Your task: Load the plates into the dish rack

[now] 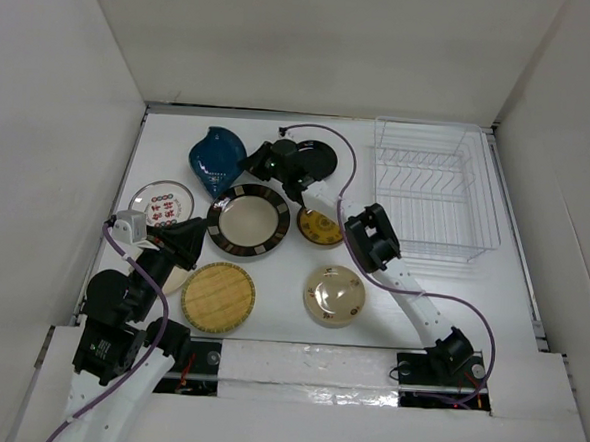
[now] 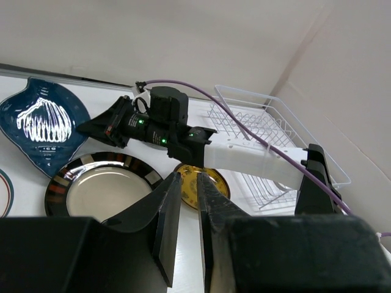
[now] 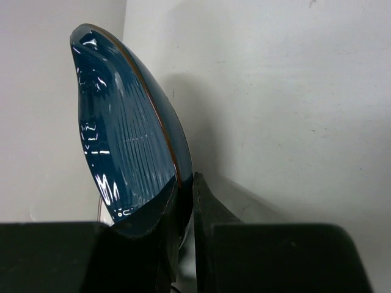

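We see the teal-blue dish [image 3: 125,134] at the table's eleven o'clock corner, pinched at its rim by the right gripper [image 1: 256,163], tilted on edge, its long axis running up toward its pointed tip. The right arm stretches from five o'clock diagonally across to it. The left gripper [image 2: 186,213] hovers near the striped-rim plate [image 1: 248,219], jaws nearly together on nothing. The dish rack [image 1: 434,189] stands at two o'clock.

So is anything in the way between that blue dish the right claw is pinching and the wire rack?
Nothing visible blocks it. The right gripper pinches the teal-blue dish at the table's far left; the dish rack sits far right. Only the black plate lies between, flat.
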Motion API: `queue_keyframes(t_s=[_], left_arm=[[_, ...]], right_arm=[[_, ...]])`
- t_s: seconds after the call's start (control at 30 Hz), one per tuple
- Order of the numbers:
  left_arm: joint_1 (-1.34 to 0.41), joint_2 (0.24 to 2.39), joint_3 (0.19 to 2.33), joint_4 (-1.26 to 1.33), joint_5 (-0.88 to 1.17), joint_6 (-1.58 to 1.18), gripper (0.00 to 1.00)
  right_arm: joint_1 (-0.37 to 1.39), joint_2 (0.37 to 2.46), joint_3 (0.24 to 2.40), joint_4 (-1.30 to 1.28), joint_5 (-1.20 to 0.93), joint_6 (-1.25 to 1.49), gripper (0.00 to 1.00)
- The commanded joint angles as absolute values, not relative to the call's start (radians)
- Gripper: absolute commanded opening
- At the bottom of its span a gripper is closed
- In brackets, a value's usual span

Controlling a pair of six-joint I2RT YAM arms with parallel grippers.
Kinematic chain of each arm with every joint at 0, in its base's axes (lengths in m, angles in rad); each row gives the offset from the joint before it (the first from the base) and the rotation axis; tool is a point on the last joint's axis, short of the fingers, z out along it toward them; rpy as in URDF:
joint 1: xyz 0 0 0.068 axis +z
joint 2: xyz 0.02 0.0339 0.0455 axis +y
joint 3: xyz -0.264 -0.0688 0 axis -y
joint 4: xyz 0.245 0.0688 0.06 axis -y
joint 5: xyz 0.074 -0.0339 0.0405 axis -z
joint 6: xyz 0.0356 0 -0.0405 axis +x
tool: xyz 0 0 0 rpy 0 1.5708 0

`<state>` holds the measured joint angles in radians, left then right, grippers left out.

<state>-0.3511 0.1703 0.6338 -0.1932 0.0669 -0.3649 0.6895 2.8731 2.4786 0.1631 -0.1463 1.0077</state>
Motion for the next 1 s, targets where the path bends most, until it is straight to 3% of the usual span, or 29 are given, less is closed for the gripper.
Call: queue_keyframes(t_s=[0.0,0.3,0.57,0.77,0.97], left_arm=[[-0.345,0.173,0.637,-0.158,0.067,-0.368,0.14],[-0.345,0.187,0.637,-0.152,0.078,-0.365,0.14],[-0.345,0.173,0.637,-0.15,0.084,-0.362,0.14],[-0.345,0.15,0.635,-0.15,0.095,-0.362,0.15],[-0.345,0.112,0.634,-0.146,0.115,-0.356,0.16]], right_arm=[[0.699,2.704,2.514,0.377,-0.158,1.031,0.0],[0.69,2.57,2.493,0.446,-0.158,1.022,0.0],[0.621,2.272,2.142,0.48,-0.161,0.904,0.0],[0.47,1.921,1.823,0.324,-0.092,0.677,0.0],[0.252,1.656,1.668,0.057,0.058,0.43,0.0]])
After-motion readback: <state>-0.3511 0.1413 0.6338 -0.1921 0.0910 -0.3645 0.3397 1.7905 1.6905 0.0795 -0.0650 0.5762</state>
